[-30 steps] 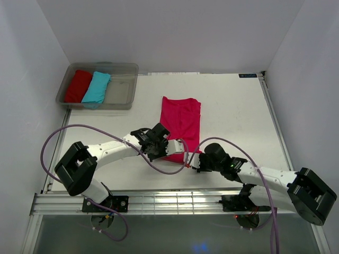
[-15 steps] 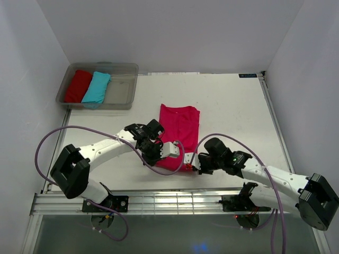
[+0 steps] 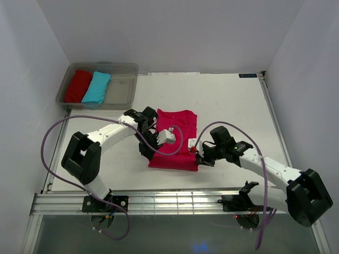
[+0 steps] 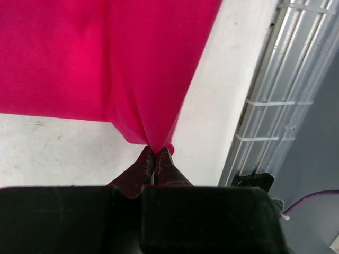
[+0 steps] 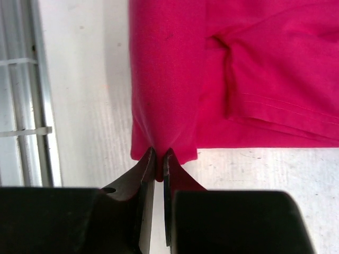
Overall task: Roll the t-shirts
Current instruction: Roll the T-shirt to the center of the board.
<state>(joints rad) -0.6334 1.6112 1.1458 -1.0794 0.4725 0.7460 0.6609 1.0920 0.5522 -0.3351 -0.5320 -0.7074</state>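
One of the t-shirts, bright magenta-pink (image 3: pixel 177 151), lies flat in the middle of the table with its near part bunched up. My left gripper (image 3: pixel 149 152) is at the shirt's left near side, shut on a pinched peak of pink cloth (image 4: pixel 151 127). My right gripper (image 3: pixel 197 154) is at the right near side, shut on a fold of the same shirt (image 5: pixel 164 106). Both pairs of jaws pull the cloth into a small tent. Two more t-shirts, a red one (image 3: pixel 78 85) and a turquoise one (image 3: pixel 97 87), lie rolled in a bin.
A clear plastic bin (image 3: pixel 121 90) stands at the far left corner, its right third bare. A metal rail (image 3: pixel 175 201) runs along the table's near edge, and it also shows in the left wrist view (image 4: pixel 265 106). Purple cables loop off both arms.
The right gripper has shut on the shirt's near right edge. Both grippers moved away from the near edge with the cloth, and the shirt now looks shorter and wider at its near end.
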